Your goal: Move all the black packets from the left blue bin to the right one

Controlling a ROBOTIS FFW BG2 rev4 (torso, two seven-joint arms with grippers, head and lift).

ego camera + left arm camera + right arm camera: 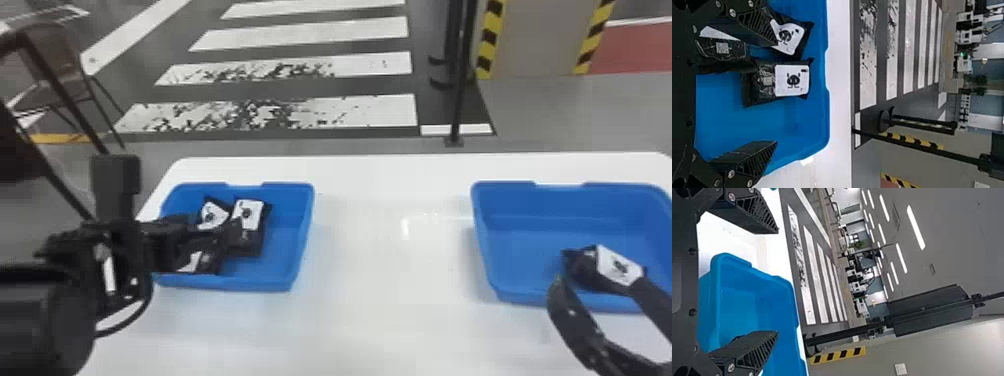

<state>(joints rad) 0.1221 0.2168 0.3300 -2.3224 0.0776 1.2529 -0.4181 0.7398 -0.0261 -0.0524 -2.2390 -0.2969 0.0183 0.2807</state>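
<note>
Before the left end effector (777, 93), parted presumably for grasping, black packets (792, 80) are grouped (right end effector (777, 282): likewise parted).

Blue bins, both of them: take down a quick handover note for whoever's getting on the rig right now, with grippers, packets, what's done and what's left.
Left gripper: open, at the left blue bin, nothing clamped.
Right gripper: open, over the near part of the right blue bin, holding nothing.
Packets: three visible in the left bin, bunched together; one visible in the right bin, toward its near side.
Done: one packet is where it belongs.
Left to do: the three in the left bin.
</note>
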